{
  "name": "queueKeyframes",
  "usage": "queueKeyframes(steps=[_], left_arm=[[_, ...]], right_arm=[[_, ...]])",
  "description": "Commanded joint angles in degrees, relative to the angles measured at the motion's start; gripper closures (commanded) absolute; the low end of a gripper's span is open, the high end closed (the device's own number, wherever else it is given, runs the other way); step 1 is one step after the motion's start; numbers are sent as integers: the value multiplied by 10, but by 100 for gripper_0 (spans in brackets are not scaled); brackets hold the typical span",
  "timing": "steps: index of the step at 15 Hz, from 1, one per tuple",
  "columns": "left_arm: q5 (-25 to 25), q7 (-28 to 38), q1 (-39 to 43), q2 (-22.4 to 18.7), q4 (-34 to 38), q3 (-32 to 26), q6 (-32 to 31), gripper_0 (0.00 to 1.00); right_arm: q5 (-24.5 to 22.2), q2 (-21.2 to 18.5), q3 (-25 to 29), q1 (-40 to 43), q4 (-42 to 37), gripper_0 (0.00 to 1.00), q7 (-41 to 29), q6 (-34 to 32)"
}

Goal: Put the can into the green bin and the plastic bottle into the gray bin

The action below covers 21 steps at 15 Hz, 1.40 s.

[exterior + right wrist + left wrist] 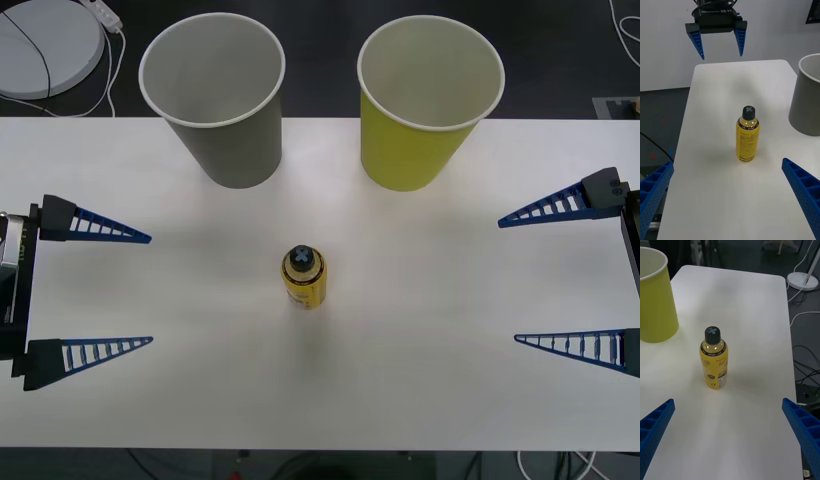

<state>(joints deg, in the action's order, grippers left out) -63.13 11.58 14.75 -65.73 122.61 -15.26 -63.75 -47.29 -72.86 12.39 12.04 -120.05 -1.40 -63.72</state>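
Observation:
The plastic bottle point(303, 279) point(747, 134) point(714, 358), yellow with a dark cap, stands upright at the middle of the white table point(420, 380). Behind it stand the gray bin point(215, 95) point(807, 95) at the back left and the green bin point(428, 98) point(655, 296) at the back right, both upright with nothing showing inside. My left gripper point(148, 290) point(720, 47) hovers open at the table's left side, well apart from the bottle. At the right side my right gripper point(505, 282) is open too, also far from the bottle. The can is out of view.
A white round stand base point(45, 45) with cables lies on the dark floor beyond the table's back left corner. Another round base point(802, 280) and cables point(805, 360) lie on the floor off the table's right side. Open tabletop surrounds the bottle.

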Motion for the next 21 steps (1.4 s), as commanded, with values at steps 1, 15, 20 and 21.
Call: queueKeyframes(steps=[1, 15, 20, 21], left_arm=[[0, -27, 12, 0, -30, 15, 2, 0], [-14, -184, -8, 55, -123, 175, 119, 0], [-37, -185, -30, 77, -123, 217, 153, 0], [-37, -184, -32, 82, -123, 224, 158, 0]], right_arm=[[0, 0, 0, 0, 0, 0, 0, 0], [0, 0, 0, 0, 0, 0, 0, 0], [0, 0, 0, 0, 0, 0, 0, 0], [0, 0, 0, 0, 0, 0, 0, 0]])
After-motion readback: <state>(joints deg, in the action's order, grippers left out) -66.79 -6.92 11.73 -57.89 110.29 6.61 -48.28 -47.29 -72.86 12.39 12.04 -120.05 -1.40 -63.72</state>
